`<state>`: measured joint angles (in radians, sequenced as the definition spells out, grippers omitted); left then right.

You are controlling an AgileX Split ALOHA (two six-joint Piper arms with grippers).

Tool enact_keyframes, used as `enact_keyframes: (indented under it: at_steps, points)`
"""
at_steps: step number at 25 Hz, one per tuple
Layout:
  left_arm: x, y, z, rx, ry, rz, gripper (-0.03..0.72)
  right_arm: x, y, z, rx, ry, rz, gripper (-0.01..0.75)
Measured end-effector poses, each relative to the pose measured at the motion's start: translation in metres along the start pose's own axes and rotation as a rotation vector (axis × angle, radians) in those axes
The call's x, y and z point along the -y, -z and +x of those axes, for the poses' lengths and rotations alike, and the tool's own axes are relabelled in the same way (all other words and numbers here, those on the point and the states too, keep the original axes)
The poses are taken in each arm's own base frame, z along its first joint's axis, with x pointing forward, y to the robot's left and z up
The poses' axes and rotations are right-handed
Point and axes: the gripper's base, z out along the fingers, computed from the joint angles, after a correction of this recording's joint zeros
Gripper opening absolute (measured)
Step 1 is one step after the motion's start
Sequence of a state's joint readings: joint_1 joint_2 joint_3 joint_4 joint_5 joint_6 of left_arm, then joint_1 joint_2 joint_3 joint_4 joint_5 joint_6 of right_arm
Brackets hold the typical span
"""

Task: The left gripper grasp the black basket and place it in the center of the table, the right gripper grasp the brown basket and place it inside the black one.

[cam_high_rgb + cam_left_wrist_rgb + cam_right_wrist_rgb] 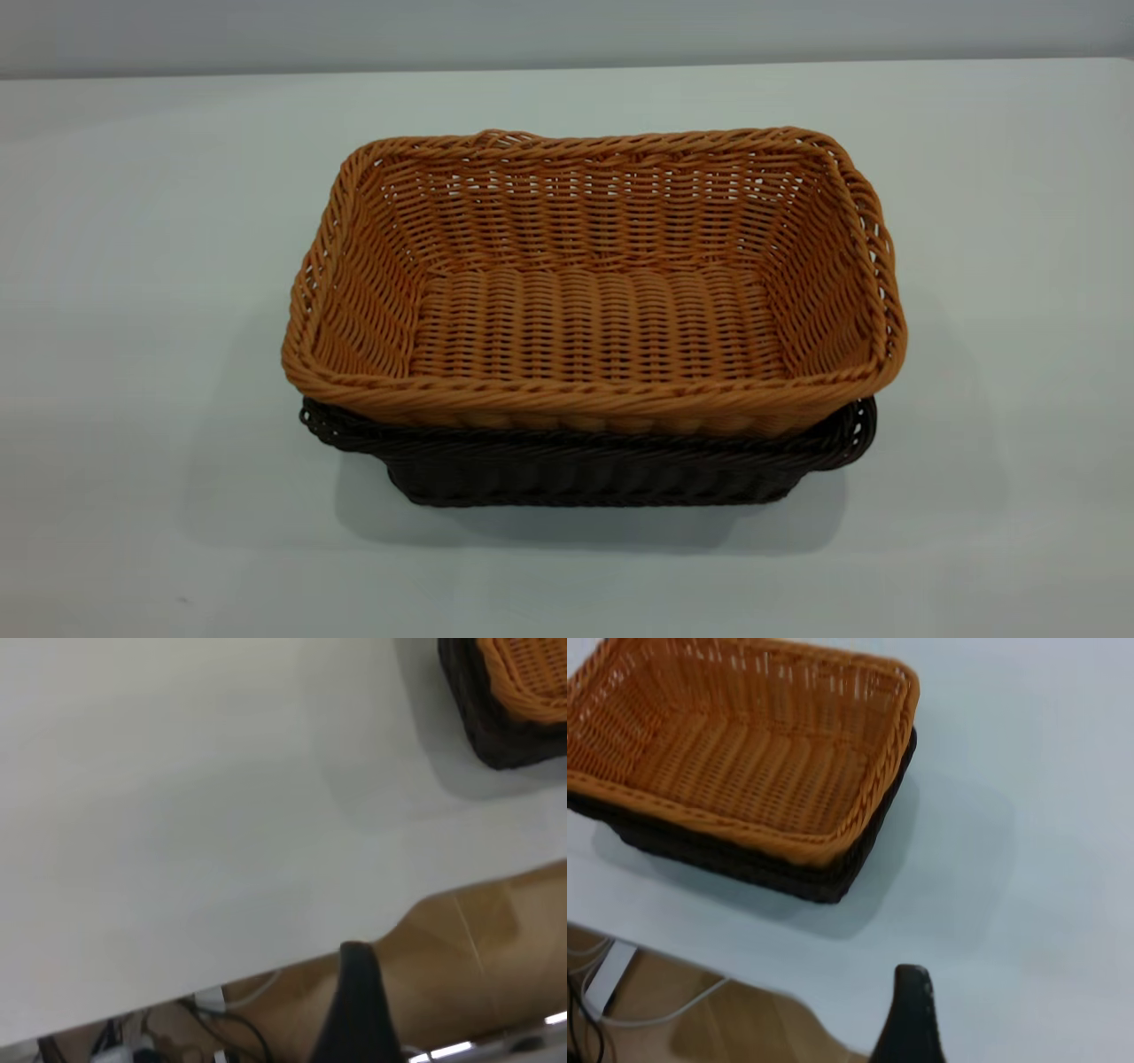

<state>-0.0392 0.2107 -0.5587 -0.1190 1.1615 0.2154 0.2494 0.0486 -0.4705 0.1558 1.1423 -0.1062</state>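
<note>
The brown basket sits nested inside the black basket in the middle of the table, slightly skewed, with its rim above the black rim. Neither gripper shows in the exterior view. In the left wrist view, my left gripper shows only as a dark part over the table's edge, far from the black basket and brown basket. In the right wrist view, my right gripper hangs above the table edge, apart from the brown basket and black basket. Both grippers hold nothing.
Bare tabletop lies all round the stacked baskets. Past the table's edge I see wooden floor and cables. A white cable and box lie on the floor below the edge.
</note>
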Motion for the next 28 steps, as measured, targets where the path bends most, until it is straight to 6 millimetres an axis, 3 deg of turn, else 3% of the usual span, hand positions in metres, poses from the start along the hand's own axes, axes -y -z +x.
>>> enact_keyframes:
  at_steps: [10,28]
  points:
    - [0.005,0.002,0.025,0.133,0.058,-0.02,0.517,-0.001,0.005,0.004,0.042,0.006,0.002,0.541]
    - [0.004,0.001,0.028,0.159,0.063,-0.038,0.517,-0.001,0.005,0.004,0.042,0.006,0.002,0.541]
